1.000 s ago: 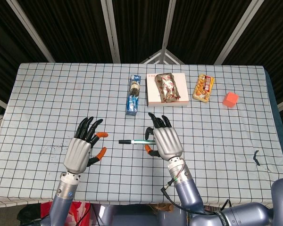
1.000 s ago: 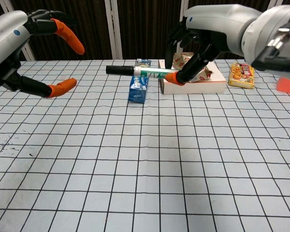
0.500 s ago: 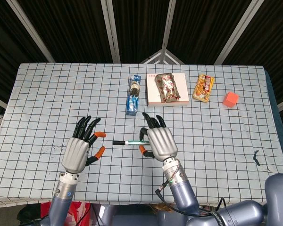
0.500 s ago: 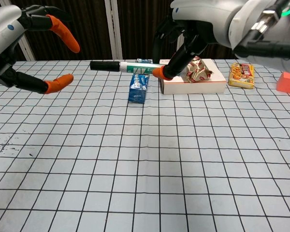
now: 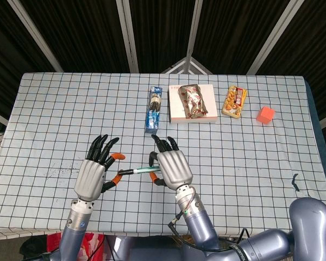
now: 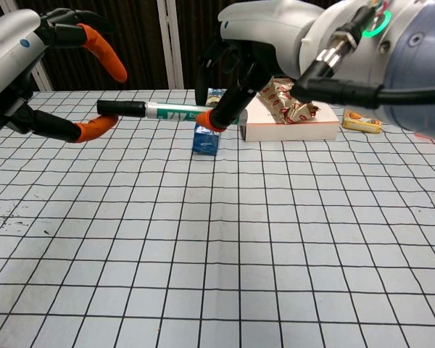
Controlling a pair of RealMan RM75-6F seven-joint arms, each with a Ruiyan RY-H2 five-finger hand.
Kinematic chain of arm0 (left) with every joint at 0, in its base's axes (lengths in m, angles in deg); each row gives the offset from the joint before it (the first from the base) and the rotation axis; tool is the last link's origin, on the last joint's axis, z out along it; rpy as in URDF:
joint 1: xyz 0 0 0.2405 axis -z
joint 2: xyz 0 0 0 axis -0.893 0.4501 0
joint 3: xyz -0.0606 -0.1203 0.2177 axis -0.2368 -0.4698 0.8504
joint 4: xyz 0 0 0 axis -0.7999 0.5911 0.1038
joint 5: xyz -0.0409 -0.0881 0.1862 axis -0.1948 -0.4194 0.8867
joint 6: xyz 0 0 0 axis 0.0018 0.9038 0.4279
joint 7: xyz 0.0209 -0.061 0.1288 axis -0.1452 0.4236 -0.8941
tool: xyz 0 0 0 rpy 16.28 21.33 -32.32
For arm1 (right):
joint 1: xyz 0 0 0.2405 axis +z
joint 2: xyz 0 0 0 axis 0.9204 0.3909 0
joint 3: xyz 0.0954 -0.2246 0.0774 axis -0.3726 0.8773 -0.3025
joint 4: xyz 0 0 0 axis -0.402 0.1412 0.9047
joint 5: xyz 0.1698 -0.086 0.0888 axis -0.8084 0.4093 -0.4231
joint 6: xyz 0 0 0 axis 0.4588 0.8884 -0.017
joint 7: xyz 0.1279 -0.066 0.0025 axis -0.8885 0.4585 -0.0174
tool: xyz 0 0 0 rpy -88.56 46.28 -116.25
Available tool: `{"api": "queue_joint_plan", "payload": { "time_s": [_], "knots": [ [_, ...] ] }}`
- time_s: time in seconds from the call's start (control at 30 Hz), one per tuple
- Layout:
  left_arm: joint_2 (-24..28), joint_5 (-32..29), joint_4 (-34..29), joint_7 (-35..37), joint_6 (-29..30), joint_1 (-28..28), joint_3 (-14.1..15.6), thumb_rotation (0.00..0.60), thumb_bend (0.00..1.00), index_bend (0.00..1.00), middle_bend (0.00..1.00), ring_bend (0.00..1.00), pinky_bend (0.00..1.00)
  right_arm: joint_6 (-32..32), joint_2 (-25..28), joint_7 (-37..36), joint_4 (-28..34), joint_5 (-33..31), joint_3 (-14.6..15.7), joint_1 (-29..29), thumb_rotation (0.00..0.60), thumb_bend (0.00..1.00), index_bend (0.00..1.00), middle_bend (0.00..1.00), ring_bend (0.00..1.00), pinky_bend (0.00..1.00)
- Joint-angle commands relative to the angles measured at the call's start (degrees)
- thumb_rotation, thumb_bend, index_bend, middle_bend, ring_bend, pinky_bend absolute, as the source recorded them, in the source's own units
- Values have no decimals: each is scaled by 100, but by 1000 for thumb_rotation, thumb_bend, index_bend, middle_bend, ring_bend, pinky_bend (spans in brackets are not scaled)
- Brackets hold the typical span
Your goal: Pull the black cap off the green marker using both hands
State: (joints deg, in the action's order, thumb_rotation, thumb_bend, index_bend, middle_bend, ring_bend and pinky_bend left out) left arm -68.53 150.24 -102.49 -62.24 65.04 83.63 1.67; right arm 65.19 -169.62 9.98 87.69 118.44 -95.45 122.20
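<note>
Marker (image 6: pixel 181 112) now nearer left hand (image 6: pixel 54 69)

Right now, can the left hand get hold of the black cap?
Probably yes. The left hand is open, and the black cap points into the gap between its fingers, nothing between them.

A table covered with a white cloth with black grid lines (image 5: pixel 54 109) stood in front of a dark background with pale slanted bars. Near the far edge a blue and white carton (image 5: pixel 153 109) lay flat. Just beside it, to its right, was a pale pink box (image 5: pixel 205 111) with a crinkled snack packet (image 5: pixel 191 100) lying on top. Further right lay a yellow snack box, and near it a small orange cube (image 5: pixel 265 115). A small dark mark (image 5: pixel 295 182) was on the cloth at the right side.
</note>
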Motion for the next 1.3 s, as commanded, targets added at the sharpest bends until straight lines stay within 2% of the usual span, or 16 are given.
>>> {"api": "queue_joint_plan", "payload": {
  "time_s": [0.03,0.37,1.3],
  "knots": [
    [-1,14,1,4,9,5,21,600,419,444,123,0,0,40,-17,29,-19,-59,-60,40,600,560,739,66,145,68],
    [82,40,-39,15,80,-15,83,600,419,447,123,0,0,40,65,-83,-93,-321,-222,60,600,561,740,66,147,68],
    [-25,22,163,104,175,48,79,600,420,491,134,0,0,-14,187,-302,24,-326,-139,149,600,562,746,67,148,68]
  ]
}}
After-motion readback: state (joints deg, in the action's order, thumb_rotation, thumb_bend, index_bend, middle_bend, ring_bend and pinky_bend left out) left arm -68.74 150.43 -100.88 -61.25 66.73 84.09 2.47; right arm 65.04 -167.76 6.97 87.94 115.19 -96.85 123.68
